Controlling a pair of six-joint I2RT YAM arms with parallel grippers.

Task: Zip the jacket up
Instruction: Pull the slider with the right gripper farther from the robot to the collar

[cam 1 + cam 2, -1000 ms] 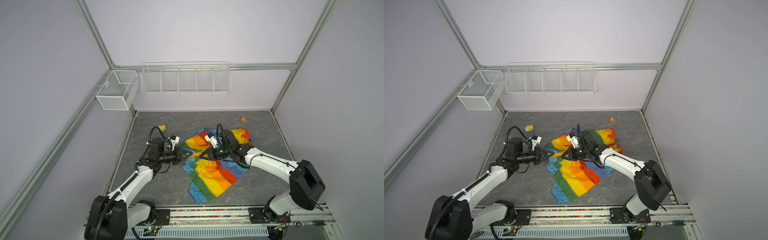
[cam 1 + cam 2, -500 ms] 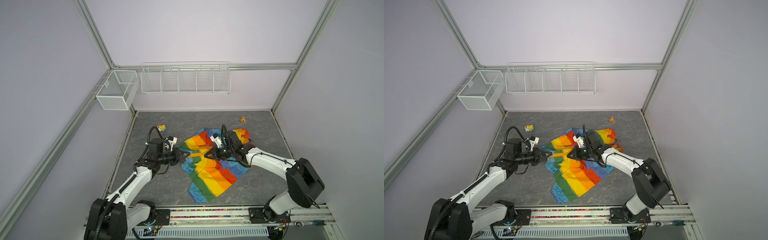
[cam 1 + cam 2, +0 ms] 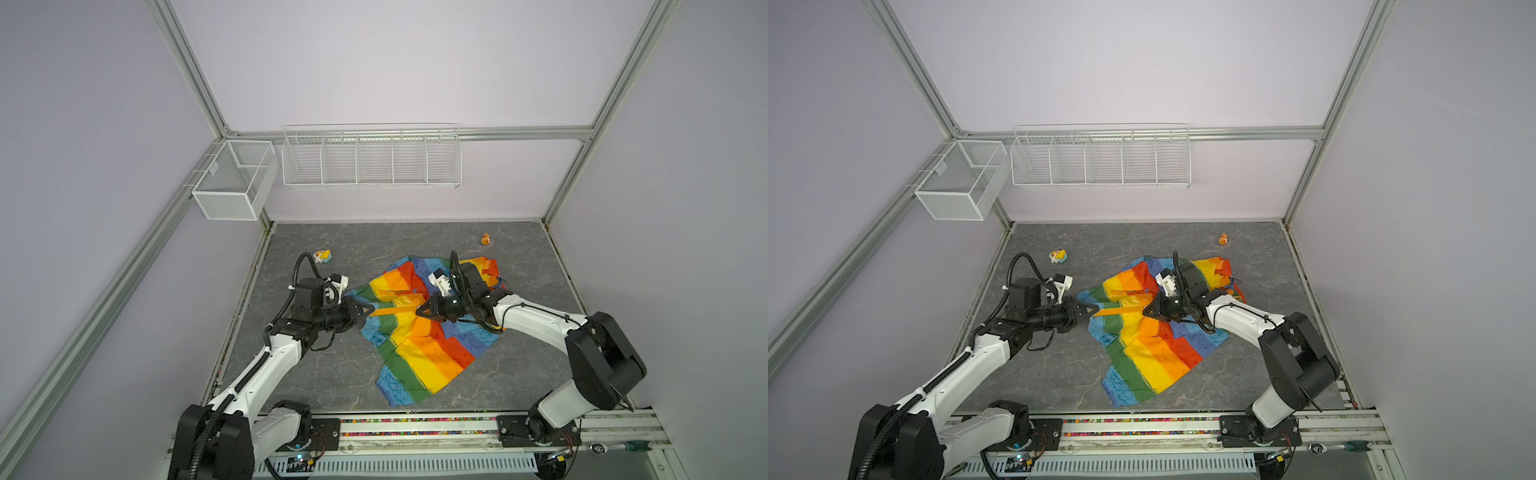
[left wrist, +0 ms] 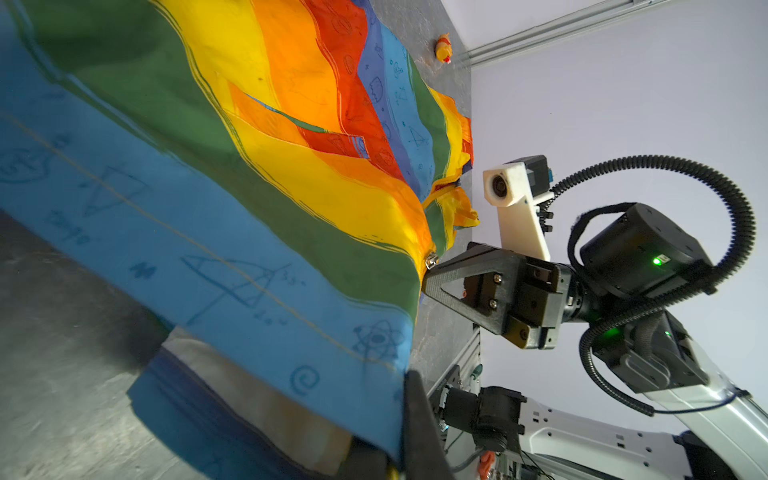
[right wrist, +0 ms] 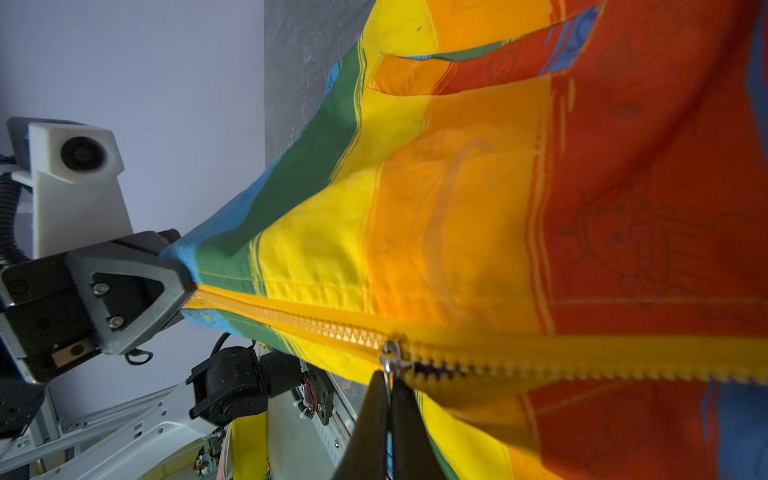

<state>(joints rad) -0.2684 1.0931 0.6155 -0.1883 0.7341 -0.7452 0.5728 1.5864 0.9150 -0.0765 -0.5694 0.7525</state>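
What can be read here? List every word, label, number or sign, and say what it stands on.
No text reads clearly.
jacket: printed doodles with small scribbles beside them, too blurred to read.
tag on the mesh basket: too small to read.

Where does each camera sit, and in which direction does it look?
Top views: overhead, looking down at the grey table; left arm and right arm show whole, jacket between them.
Left wrist: on the left arm, facing the right gripper; own finger edge shows.
Right wrist: on the right arm, facing the left gripper; own fingertips meet at the zipper slider.
Shared: each wrist view shows the opposite gripper shut on the jacket.
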